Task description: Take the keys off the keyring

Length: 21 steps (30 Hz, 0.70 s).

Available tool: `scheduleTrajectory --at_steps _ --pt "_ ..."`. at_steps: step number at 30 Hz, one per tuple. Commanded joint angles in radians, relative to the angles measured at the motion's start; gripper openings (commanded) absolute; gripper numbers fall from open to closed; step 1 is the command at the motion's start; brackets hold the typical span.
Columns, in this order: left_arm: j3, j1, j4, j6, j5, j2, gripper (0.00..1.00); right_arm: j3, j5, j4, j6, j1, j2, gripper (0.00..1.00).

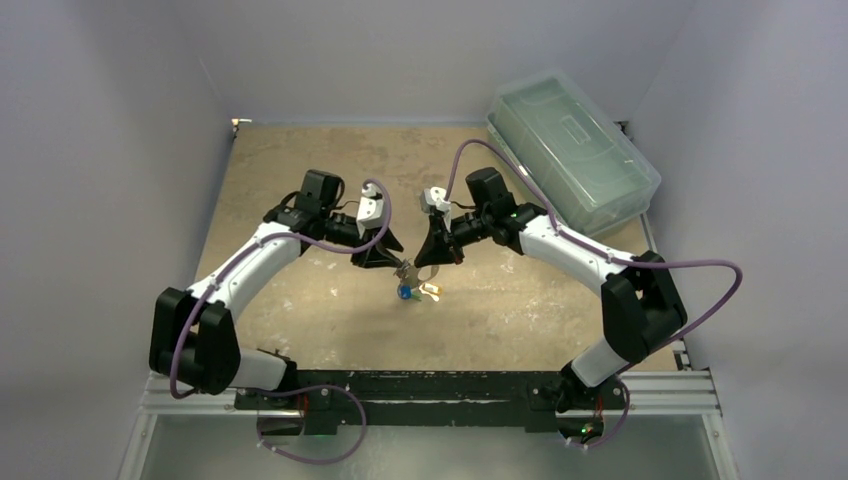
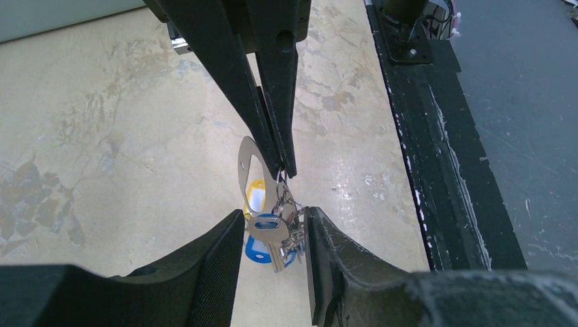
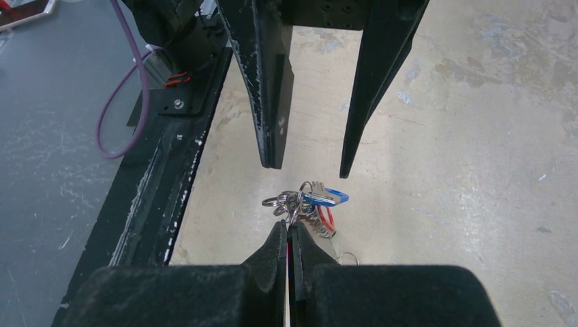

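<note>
So, keyring [image 2: 244,151]: held up over the counter [image 2: 102,136], pinched by the right fingers [image 2: 276,82].
Right fingers: squeezed shut on the keyring.
Keys [image 2: 272,235]: hanging in a bunch under the keyring, blue tag [image 2: 257,251] showing.
Left fingers [image 2: 218,259]: apart, one on each side of the keys.

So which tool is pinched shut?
The right tool: it is shut on the keyring. The left tool is open, with the keys hanging in its gap.
</note>
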Motion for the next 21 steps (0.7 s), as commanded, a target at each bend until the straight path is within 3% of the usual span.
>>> scheduleTrajectory --at_steps 1,10,17,19,21 --pt "-0.031 -0.025 0.107 -0.048 0.030 0.011 0.37 0.010 -0.044 0.044 0.020 -0.005 -0.017 0.00" --pt "-0.060 -0.052 0.126 -0.063 0.007 0.020 0.24 0.007 -0.050 0.047 0.023 -0.007 -0.022 0.00" --pt "-0.055 -0.051 0.166 -0.126 0.020 0.022 0.01 0.011 -0.054 0.022 0.003 -0.006 -0.011 0.00" --pt "-0.050 -0.051 0.171 -0.136 0.013 0.024 0.00 0.019 -0.047 0.006 -0.005 -0.006 -0.001 0.00" --pt "-0.042 -0.052 0.171 -0.150 0.000 0.026 0.00 0.038 -0.045 -0.033 -0.029 -0.006 0.015 0.11"
